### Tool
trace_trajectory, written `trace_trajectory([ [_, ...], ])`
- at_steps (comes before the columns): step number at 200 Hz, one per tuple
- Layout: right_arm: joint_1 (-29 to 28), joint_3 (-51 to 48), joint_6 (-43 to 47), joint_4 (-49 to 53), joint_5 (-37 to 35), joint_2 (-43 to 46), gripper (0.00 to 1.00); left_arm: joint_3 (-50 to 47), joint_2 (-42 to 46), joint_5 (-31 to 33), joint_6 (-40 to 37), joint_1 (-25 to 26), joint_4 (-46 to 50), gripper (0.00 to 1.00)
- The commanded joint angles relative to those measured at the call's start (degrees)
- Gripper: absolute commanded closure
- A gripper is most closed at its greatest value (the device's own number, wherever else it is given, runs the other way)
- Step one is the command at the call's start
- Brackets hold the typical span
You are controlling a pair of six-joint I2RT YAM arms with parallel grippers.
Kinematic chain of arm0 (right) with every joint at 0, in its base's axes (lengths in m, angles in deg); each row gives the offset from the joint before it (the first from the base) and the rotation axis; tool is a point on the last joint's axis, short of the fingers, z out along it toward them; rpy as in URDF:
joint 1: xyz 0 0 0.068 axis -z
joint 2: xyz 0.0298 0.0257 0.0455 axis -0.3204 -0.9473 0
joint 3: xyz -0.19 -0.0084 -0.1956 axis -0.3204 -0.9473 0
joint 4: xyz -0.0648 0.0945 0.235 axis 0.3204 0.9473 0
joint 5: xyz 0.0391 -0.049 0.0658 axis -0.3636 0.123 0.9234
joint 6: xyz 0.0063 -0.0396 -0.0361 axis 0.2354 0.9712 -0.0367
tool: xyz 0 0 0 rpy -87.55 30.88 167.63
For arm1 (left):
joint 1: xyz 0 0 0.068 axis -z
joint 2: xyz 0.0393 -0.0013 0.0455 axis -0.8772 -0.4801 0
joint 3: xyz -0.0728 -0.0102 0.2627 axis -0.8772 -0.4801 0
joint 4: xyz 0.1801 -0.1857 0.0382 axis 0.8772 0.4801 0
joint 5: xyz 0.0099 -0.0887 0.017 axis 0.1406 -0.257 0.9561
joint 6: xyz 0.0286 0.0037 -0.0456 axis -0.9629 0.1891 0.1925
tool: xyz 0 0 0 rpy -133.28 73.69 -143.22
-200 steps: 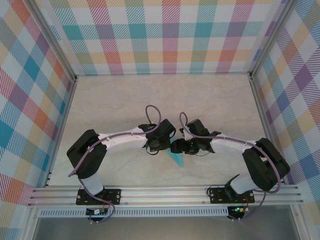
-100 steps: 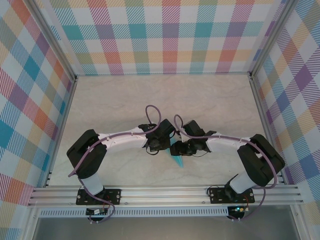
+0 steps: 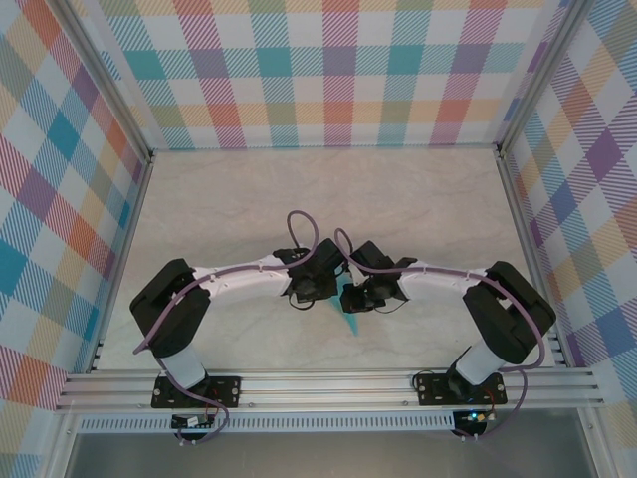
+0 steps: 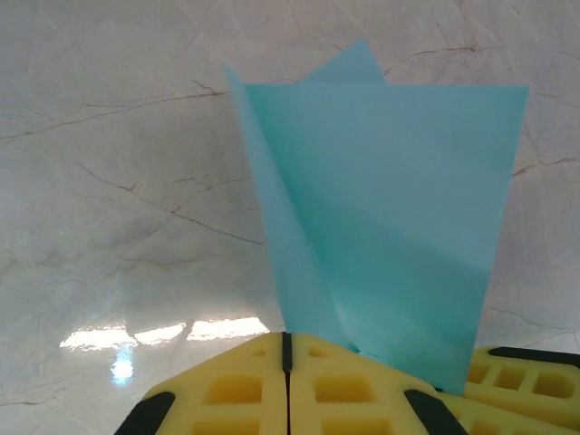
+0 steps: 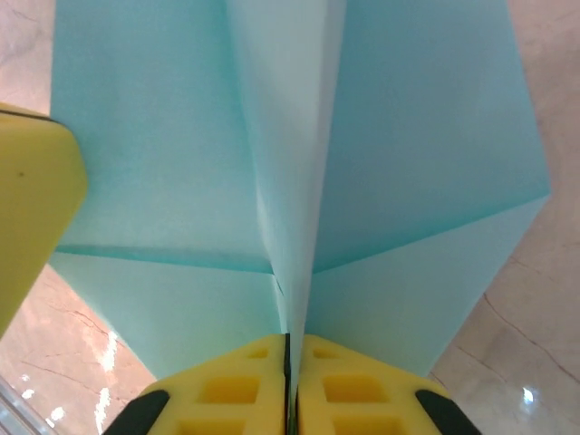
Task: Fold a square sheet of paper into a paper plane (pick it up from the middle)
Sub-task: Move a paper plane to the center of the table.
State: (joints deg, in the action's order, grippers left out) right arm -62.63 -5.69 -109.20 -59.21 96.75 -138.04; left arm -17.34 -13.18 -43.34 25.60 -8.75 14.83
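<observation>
Paper plane (image 3: 350, 325) sits low centre in the top view, between both wrists. Its central ridge runs into the right gripper (image 5: 292, 361), pinched shut on it, likely to sharpen the crease. The left gripper (image 4: 285, 362), closed too, rests against a wing, seemingly steadying it.

- A robot test cell in a lab, not a home or shop.
- Plaid-printed walls (image 3: 338, 70) close in three sides of a marble-look counter (image 3: 249, 199).
- Aluminium frame posts (image 3: 105, 85) stand at the corners.
- Two arms, left arm (image 3: 229, 279) and right arm (image 3: 458, 284), are bolted to a slotted metal rail (image 3: 328, 383).
</observation>
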Motion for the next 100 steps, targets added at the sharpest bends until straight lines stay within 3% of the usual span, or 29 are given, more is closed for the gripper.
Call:
trace_trajectory([
  [1, -2.0, 3.7, 0.0, 5.6, -5.9, 0.9, 0.95, -1.5, 4.2, 1.0, 1.2, -0.7, -1.3, 0.88],
  [47, -3.0, 10.7, -7.8, 19.9, -22.9, 1.6, 0.96, -7.1, 14.2, 6.3, 3.3, -0.7, -1.5, 0.71],
  [73, -3.0, 13.1, -10.3, 22.1, -26.9, 0.2, 0.96, -12.4, 19.0, 8.6, 5.0, -1.2, -2.4, 0.62],
  [100, -3.0, 16.9, -12.3, 24.1, -28.3, -3.5, 0.95, -13.8, 19.9, 9.6, 6.0, -1.5, -0.9, 0.61],
])
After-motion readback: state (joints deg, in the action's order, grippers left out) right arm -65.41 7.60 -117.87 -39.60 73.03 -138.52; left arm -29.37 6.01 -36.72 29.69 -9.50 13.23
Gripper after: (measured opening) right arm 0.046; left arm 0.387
